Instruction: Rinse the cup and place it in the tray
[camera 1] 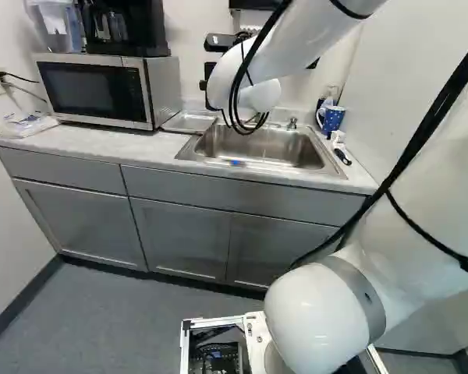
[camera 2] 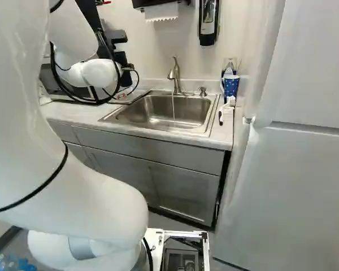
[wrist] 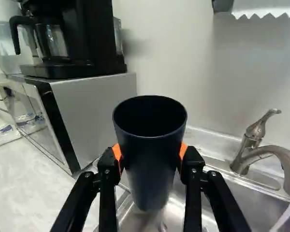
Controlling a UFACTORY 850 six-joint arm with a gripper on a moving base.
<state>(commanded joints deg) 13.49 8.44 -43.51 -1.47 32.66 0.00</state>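
The dark cup is clamped by the gripper over the sink; room is bounded by the microwave's edge at ten o'clock (a hard one) and the faucet at two.

running faucet, steel sink, dotted mug

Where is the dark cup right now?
In the wrist view, the dark cup is held between the gripper's orange pads, with the microwave to one side and the faucet to the other.
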